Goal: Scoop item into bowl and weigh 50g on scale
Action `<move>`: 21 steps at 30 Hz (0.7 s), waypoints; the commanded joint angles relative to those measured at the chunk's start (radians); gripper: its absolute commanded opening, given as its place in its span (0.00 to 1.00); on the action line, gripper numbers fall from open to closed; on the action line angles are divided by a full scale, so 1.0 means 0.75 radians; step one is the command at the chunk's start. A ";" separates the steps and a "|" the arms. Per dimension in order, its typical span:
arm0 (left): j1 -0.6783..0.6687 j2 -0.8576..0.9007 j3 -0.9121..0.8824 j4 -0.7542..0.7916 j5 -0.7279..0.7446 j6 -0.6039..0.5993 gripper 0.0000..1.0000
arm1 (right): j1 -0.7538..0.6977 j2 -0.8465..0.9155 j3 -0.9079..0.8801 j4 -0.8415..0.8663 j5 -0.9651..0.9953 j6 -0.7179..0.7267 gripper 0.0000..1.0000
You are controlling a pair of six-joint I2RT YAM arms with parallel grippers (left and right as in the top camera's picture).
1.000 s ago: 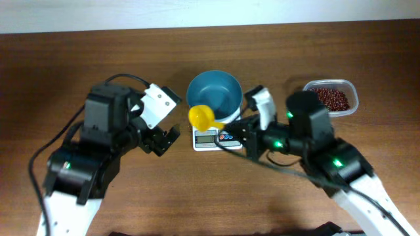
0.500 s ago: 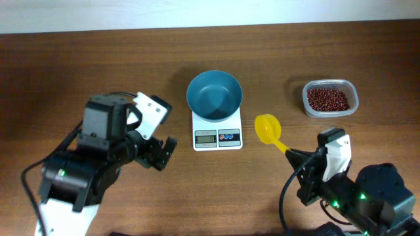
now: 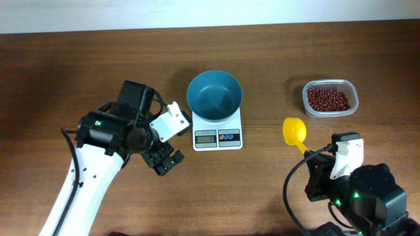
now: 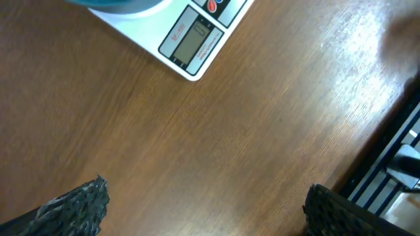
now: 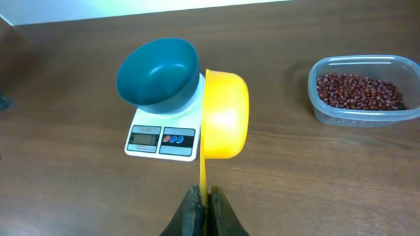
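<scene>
Clamped narrowly, the right gripper's (image 5: 203, 211) jaws pinched the thin handle of a bright yellow plastic scoop (image 5: 225, 117), whose round cup stood out just ahead of the fingertips. From the right wrist the cup showed side-on, flat rim to the left and rounded belly to the right; I could not tell what it held. From overhead the right gripper (image 3: 319, 172) sat near the front edge of the brown wooden table (image 3: 65, 65), and the scoop (image 3: 294, 129) hung over bare wood between the scale and the tub, touching neither.

Beyond the cup and to its right lay the small dark red-brown beans (image 5: 357, 90), a loose heap of tiny glossy oval grains covering the bottom of a clear rounded-rectangular plastic tub (image 5: 354, 115). From overhead the beans (image 3: 327, 99) lay past the scoop and a little to the right of it, well apart from the jaws.

To the left of the cup stood the small white square digital scale (image 5: 162, 139), its grey display and red and blue buttons facing front; the reading was too small to make out. On it rested the round deep teal-blue bowl (image 5: 157, 72), its inside showing plain teal.

On the other side, the left gripper's (image 4: 203, 216) jaws stood wide apart with only wood between them, holding nothing. The scale (image 4: 190, 42) lay further off in that view. From overhead the left gripper (image 3: 165, 160) hovered near the scale's (image 3: 217, 136) front left corner, the bowl (image 3: 214, 96) beyond it.
</scene>
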 commanded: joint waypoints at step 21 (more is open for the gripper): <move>0.005 -0.289 0.007 -0.004 0.046 0.055 0.99 | 0.006 -0.002 0.003 -0.006 0.061 0.013 0.04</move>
